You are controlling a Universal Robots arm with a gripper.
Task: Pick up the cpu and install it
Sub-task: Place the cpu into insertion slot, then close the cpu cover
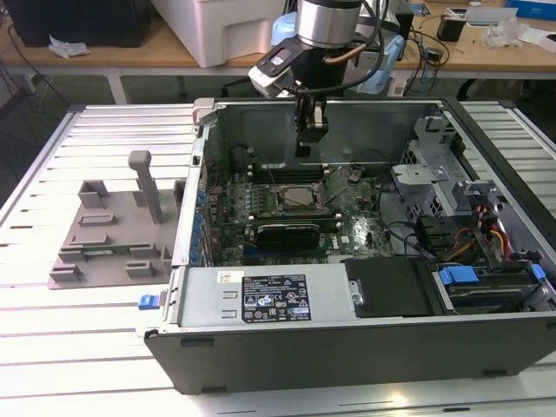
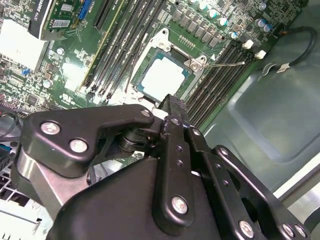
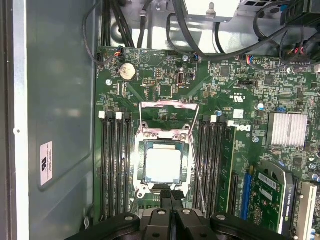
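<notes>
One cpu (image 3: pixel 162 165) in socket (image 3: pixel 140 167), slatted table (image 1: pixel 87 347), wooden desks (image 1: pixel 148 55) behind

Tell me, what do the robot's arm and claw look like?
The arm is a shiny silver-grey tube with black cables looping beside it. The claw is black, made of chunky jointed bars dotted with round silver screws.

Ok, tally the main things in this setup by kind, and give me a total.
cpu, lying in the motherboard's socket: 1
hand, just above the cpu: 1
green motherboard: 1
computer case, lying open: 1
grey tray with upright posts, beside the case: 1
Total: 5
</notes>
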